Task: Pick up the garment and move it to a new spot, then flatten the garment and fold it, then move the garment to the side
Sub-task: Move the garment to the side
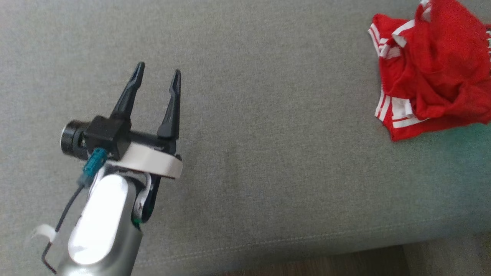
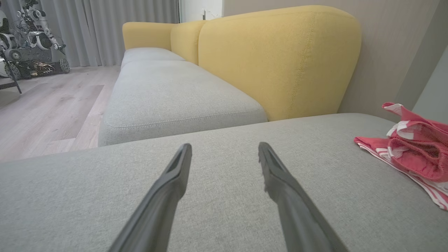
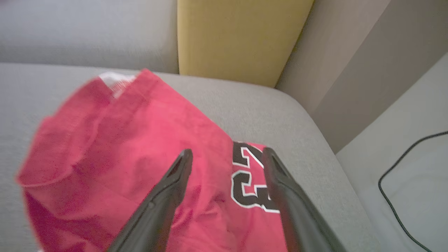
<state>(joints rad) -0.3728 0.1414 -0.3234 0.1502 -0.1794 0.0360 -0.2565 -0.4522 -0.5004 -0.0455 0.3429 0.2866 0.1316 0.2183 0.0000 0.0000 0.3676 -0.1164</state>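
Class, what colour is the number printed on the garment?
The number is black, outlined white, on the red garment; clearest in the right wrist view.

Red garment (image 1: 433,73) with white striped trim and black numerals (image 3: 248,182) outlined in white. Plain grey woven seat cushion (image 1: 268,153) beneath it; mustard yellow backrest (image 2: 280,59). The left gripper (image 1: 158,69) and right gripper (image 3: 226,151) are black. The left wrist has a white band (image 1: 153,163) and a teal connector (image 1: 94,163). Pale wood floor (image 2: 45,105), grey curtains (image 2: 105,28).
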